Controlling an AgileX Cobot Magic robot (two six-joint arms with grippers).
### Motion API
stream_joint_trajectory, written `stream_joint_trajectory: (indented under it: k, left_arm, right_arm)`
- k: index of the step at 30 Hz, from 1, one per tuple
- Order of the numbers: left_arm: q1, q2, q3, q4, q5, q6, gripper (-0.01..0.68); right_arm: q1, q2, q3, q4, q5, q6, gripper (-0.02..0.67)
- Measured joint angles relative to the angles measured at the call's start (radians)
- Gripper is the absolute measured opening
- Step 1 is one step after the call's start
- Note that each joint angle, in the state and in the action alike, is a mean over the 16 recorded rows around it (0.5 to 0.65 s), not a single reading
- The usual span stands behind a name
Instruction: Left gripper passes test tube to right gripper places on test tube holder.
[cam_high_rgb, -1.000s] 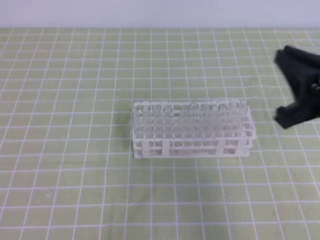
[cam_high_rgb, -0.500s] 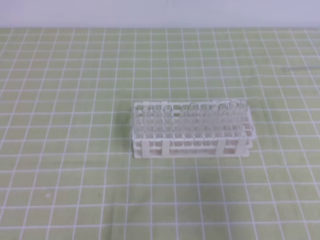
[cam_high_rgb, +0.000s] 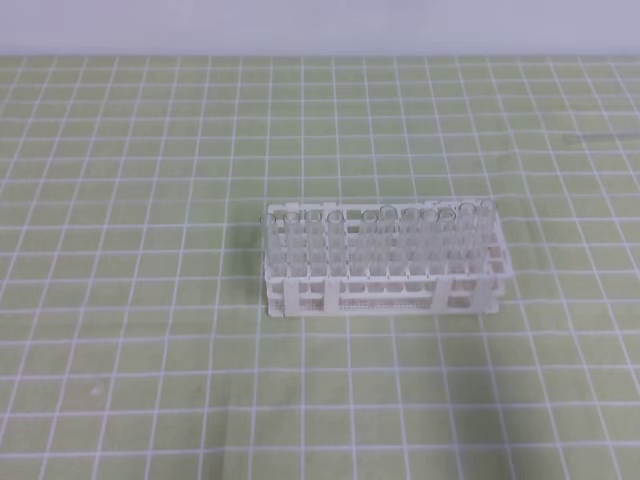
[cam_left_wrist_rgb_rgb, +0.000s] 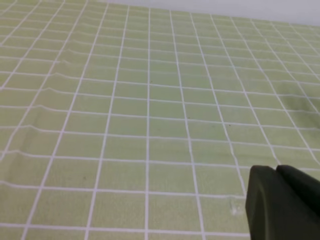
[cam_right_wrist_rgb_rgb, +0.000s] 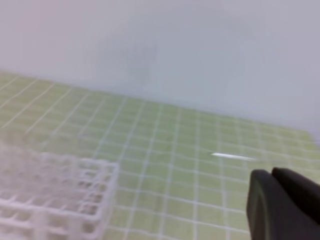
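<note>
both tools (cam_left_wrist_rgb_rgb: 276, 170) (cam_right_wrist_rgb_rgb: 271, 172) shut and bare, above the green mat (cam_left_wrist_rgb_rgb: 150, 125)

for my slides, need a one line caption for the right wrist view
Shut right gripper above the green grid mat, white test tube holder at lower left, a lone test tube lying beyond.

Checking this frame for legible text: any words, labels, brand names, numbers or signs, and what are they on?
None legible in any view.
White plastic rectangular rack: no marking visible.
Clear upright tubes: no visible graduations; too faint to tell.
Green grid mat: plain white lines only, no numbers.
Black left pincer and black right pincer: no sticker or print in view.
</note>
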Motion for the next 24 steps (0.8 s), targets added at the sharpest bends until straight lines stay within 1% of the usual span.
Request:
stream_joint_trajectory:
  k: [6,11,16,24]
  left_arm:
    - [0.000,-0.004,0.002,0.001,0.007,-0.001,-0.003]
    - [0.000,-0.008,0.004,0.002,0.005,-0.003,-0.003]
    - [0.000,-0.006,0.004,0.002,0.005,-0.003,-0.003]
    - [0.000,-0.004,0.002,0.002,0.007,-0.003,-0.003]
  right_arm:
    - [-0.094,-0.157,0.182,0.037,-0.114,-0.001,-0.015]
    - [-0.126,-0.247,0.286,0.070,-0.143,-0.002,-0.015]
    - [-0.130,-0.287,0.337,0.123,-0.142,-0.022,-0.015]
    - [-0.130,-0.307,0.346,0.235,-0.077,-0.099,-0.015]
